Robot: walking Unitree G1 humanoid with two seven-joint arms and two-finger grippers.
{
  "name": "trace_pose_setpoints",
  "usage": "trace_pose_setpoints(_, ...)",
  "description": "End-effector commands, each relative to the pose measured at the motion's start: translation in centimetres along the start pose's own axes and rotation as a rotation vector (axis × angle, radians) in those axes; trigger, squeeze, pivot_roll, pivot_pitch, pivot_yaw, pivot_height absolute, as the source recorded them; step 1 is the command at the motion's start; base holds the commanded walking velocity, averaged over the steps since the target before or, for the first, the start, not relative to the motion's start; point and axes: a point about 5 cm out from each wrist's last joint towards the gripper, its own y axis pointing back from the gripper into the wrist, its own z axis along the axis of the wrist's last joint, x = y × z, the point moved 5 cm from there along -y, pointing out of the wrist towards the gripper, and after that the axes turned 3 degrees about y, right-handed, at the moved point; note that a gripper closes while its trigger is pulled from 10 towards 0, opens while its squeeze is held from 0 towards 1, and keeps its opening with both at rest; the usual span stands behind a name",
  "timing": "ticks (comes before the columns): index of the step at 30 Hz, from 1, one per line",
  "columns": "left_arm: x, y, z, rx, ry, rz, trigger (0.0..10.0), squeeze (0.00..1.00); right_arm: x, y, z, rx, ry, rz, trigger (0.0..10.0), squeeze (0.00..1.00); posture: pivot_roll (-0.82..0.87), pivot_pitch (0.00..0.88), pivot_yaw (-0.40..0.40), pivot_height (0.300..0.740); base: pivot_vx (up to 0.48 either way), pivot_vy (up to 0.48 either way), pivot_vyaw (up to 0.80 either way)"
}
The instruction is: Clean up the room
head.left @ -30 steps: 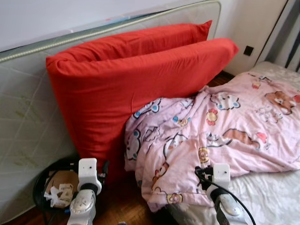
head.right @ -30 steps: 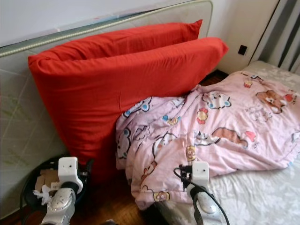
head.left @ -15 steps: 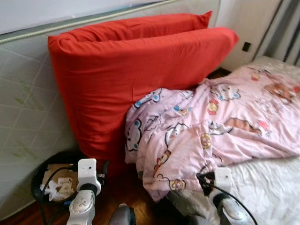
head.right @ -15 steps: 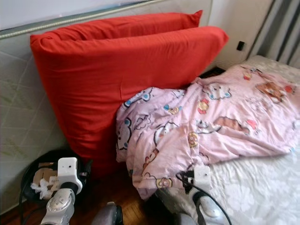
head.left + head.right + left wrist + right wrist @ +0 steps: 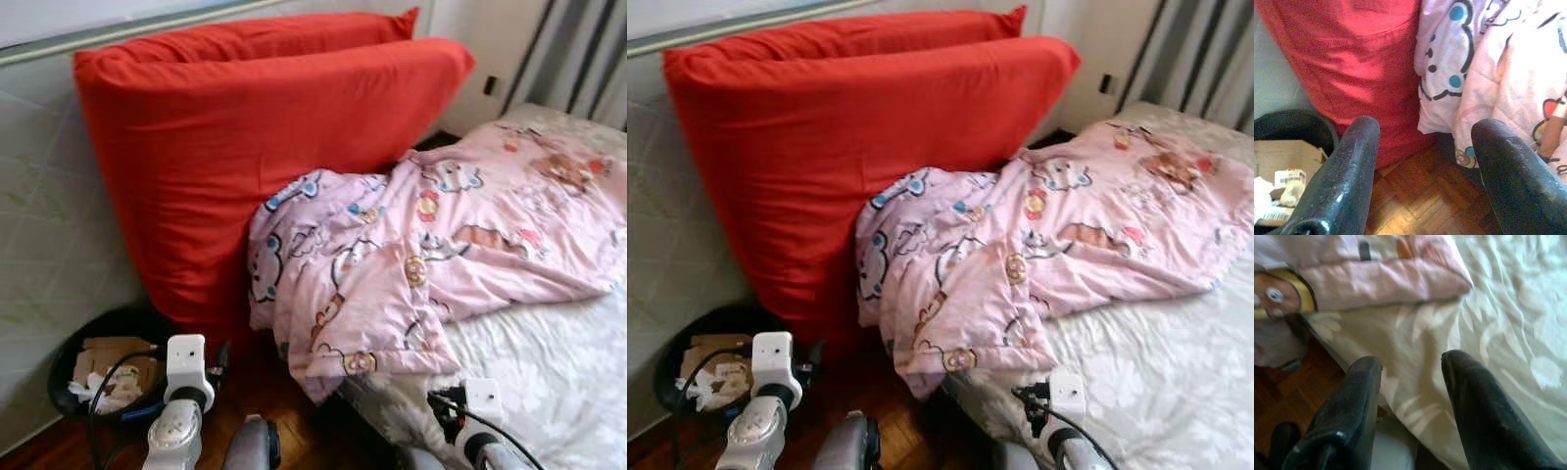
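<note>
1. Leaning against an upright mattress (image 5: 39, 245) at far left, one big red cushion (image 5: 255, 147), folded double, stands on edge.
2. You see a pink cartoon-print blanket (image 5: 441, 255) rumpled across the bed (image 5: 549, 372) at right; its near-left corner spills over the bed's edge and rests against the cushion.
3. On the wooden floor (image 5: 1420, 196) at near left, a black bin (image 5: 98, 338) sits beside the cushion, holding cardboard and crumpled paper.
4. Your left gripper (image 5: 1422, 161) hangs low above the floor, between the bin and the blanket's drooping corner. Its fingers (image 5: 1347, 181) are spread wide with nothing between them, facing the base of the cushion.
5. Your right gripper (image 5: 1410, 396) sits over the near edge of the bed, above the pale floral sheet (image 5: 1498, 333), just short of the blanket's hem. Its fingers (image 5: 1352, 401) are parted and hold nothing.
6. At far right you can make out grey striped curtains (image 5: 578, 49) and a dark wall socket (image 5: 489, 85) on the pale wall behind the bed.
</note>
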Motion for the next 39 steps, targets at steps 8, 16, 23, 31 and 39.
trace_pose_setpoints(8,0.2,-0.1,0.0,0.008,0.002,-0.001,10.0,0.00,-0.2,0.0,0.1,0.002,-0.033,-0.011,10.0,0.00,0.03,0.078,0.019,0.636,0.239,0.000,0.00)
trace_pose_setpoints(16,0.1,-0.2,0.1,0.007,0.002,-0.003,10.0,0.00,0.0,-0.2,0.5,-0.011,-0.039,0.003,10.0,0.00,0.03,0.079,0.022,0.636,0.299,0.000,0.00)
trace_pose_setpoints(23,-0.1,-0.2,0.5,-0.014,0.008,-0.011,10.0,0.00,1.2,-0.5,0.7,-0.013,-0.028,0.018,10.0,0.00,0.03,0.084,0.022,0.636,0.216,0.000,0.00)
trace_pose_setpoints(31,-0.2,-0.1,0.5,-0.019,0.010,-0.027,10.0,0.00,1.5,-1.2,2.1,-0.012,-0.015,0.013,10.0,0.00,0.03,0.096,0.015,0.636,0.000,0.000,0.00)
trace_pose_setpoints(39,-0.6,0.2,0.7,-0.042,0.027,-0.037,10.0,0.00,1.2,-2.4,5.7,-0.048,0.021,-0.012,10.0,1.00,0.05,0.135,0.008,0.636,0.000,0.000,0.00)
